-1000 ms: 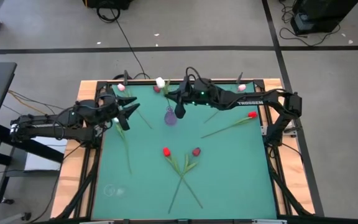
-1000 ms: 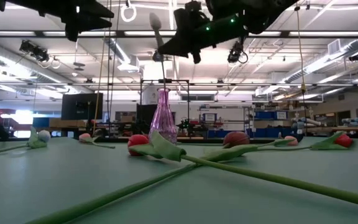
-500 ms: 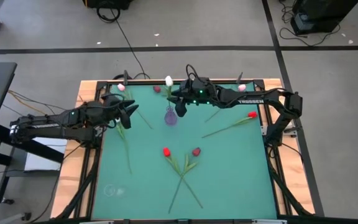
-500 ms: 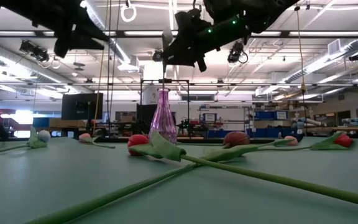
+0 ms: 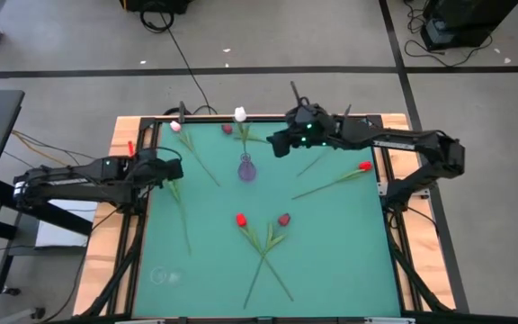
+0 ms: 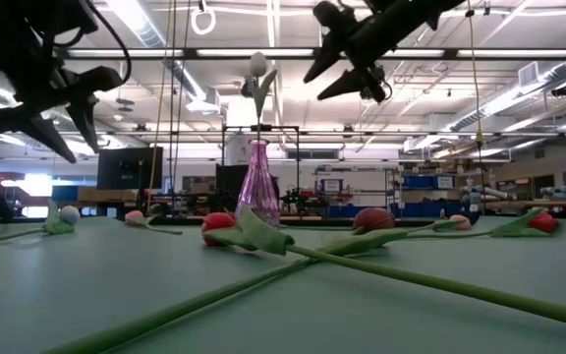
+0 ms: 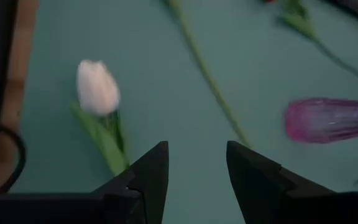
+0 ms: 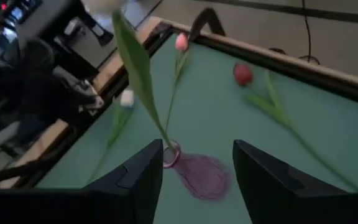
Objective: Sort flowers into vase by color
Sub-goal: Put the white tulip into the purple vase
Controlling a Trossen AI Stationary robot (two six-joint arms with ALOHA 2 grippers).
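White tulip in vase; both grippers empty, fingers apart.

Left gripper [image 5: 171, 167] over the table's left edge, fingers apart, holding nothing; a white tulip [image 7: 97, 88] lies on the green mat [image 5: 331, 252] just beyond it. Pink tulip [image 5: 175, 127] at far left, dark red tulip [image 5: 227, 129] at the far edge. Purple vase [image 5: 245, 167] stands upright center-far with a white-headed tulip [image 5: 239, 114] in it, stem leaning toward the far side. Red tulip [image 5: 240, 219] and another dark red tulip [image 5: 283, 219] near center, stems crossing. Right gripper [image 5: 277, 144] raised just right of the vase, fingers apart, clear of the stem. Red tulip [image 5: 364, 166] lies right; another pink tulip [image 5: 349, 127] far right.
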